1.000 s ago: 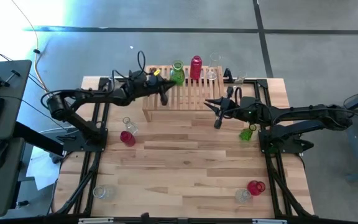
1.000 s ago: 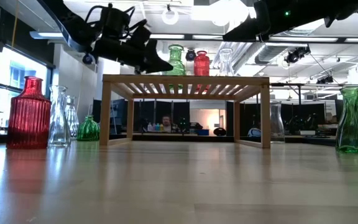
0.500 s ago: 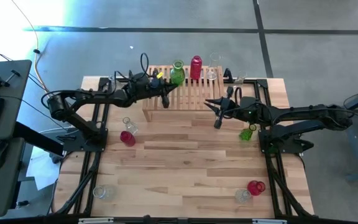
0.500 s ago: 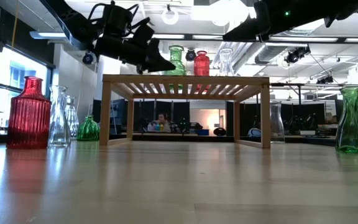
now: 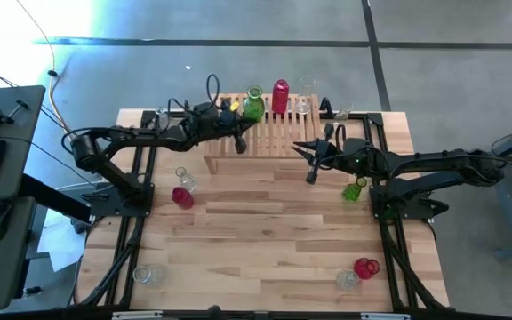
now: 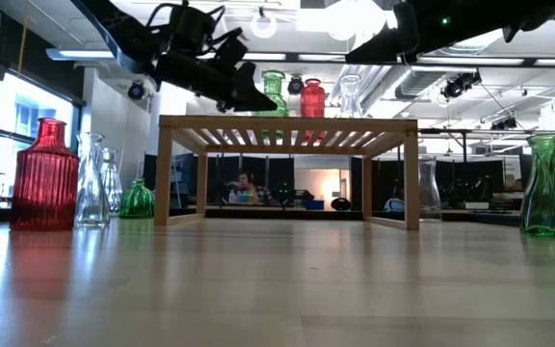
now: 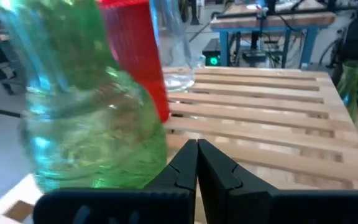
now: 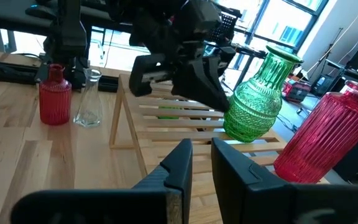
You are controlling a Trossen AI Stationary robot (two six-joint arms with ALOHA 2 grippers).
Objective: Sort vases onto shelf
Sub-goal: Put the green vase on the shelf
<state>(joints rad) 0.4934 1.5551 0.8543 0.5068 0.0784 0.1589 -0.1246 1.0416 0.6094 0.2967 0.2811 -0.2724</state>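
The light-wood shelf (image 5: pixel 269 142) stands at the table's far middle. On its slatted top, along the far edge, stand a green vase (image 5: pixel 253 105), a red vase (image 5: pixel 280 96) and a clear vase (image 5: pixel 305 105). My left gripper (image 7: pixel 196 155) is shut and hovers level over the shelf's left part, right beside the green vase (image 7: pixel 92 124). My right gripper (image 8: pixel 201 155) waits above the shelf's near right part. It stands narrowly open with nothing between its fingers. My left gripper's shut fingers (image 8: pixel 219 99) stand level next to the round belly (image 8: pixel 238 118) of the green vase, coming from the table's left. I cannot tell whether they touch it. The vase stands upright on the slats.
More vases stand on the table: a red one (image 5: pixel 182 197) and a clear one (image 5: pixel 185 178) at the left, a green one (image 5: pixel 354 189) under my right arm, a red one (image 5: pixel 365 267) and a clear one (image 5: pixel 348 280) near right, and a clear one (image 5: pixel 145 276) near left.
My left gripper has edged a little over the shelf toward the green vase, staying shut. The vases have kept their places.
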